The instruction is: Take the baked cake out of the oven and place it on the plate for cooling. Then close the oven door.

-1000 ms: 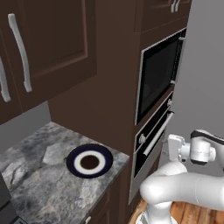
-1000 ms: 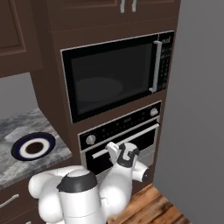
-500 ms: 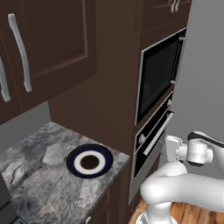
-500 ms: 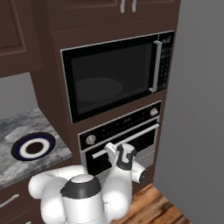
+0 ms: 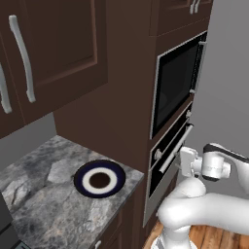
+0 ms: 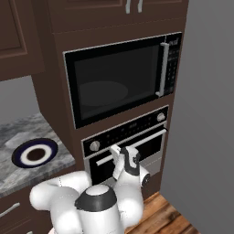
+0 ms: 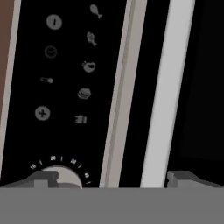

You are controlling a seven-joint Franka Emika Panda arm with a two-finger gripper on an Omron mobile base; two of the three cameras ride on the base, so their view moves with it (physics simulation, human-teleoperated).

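Up close the oven [image 6: 125, 146] panel is glossy black with little grey food icons, a plus button, and a round silver knob [image 7: 61, 177] ringed by tiny numbers like 20. The oven door [image 6: 132, 157] is shut, its long silver bar handle [image 7: 164, 92] right in front of the gripper [image 6: 119, 153], fingers spread wide and empty. The navy-rimmed plate [image 5: 99, 179] sits near the marbled grey counter [image 5: 44, 204] edge by the oven. Black microwave [image 6: 121, 82] above.

One plate [image 5: 99, 178], one oven [image 6: 124, 146], one microwave [image 6: 119, 82], and several cabinet handles [image 5: 22, 57].
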